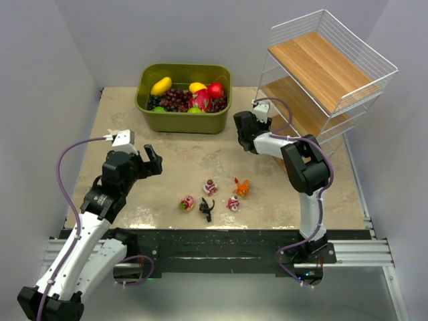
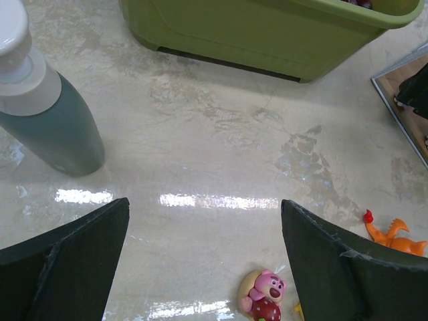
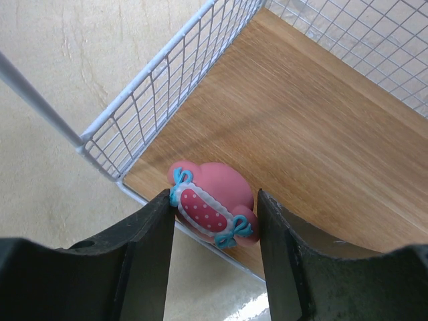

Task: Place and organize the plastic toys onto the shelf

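Observation:
Several small plastic toys lie on the table in front of the arms: a pink-red one (image 1: 188, 202), a black spiky creature (image 1: 206, 208), a pink-white one (image 1: 210, 187), another pink one (image 1: 233, 203) and an orange creature (image 1: 241, 186). My left gripper (image 1: 150, 160) is open and empty, left of and behind them. Its wrist view shows a pink bear toy (image 2: 265, 297) near the right finger and the orange creature (image 2: 394, 235). My right gripper (image 3: 215, 221) is shut on a pink toy with blue bows (image 3: 221, 184), at the front wire edge of the shelf's (image 1: 334, 67) lowest wooden tier (image 3: 314, 134).
An olive-green bin (image 1: 184, 122) with fruit stands at the back middle; it also shows in the left wrist view (image 2: 267, 33). A teal and white bottle (image 2: 53, 114) stands at the left of the left wrist view. The shelf's base corner (image 2: 401, 100) shows at its right.

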`<act>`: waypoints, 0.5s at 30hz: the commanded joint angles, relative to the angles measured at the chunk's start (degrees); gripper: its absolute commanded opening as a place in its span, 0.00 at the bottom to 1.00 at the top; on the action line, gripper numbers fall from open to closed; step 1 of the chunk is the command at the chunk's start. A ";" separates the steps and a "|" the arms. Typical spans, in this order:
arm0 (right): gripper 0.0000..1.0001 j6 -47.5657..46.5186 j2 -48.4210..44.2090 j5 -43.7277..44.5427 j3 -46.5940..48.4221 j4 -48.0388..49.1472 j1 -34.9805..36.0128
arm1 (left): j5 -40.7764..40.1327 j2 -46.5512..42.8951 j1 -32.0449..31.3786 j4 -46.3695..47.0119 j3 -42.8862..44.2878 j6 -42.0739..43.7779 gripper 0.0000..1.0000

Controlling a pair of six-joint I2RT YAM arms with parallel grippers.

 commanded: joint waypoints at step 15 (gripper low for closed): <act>0.29 2.05 2.03 2.53 6.08 -3.78 -0.13 | -1.93 -0.91 0.18 1.14 2.81 1.44 1.00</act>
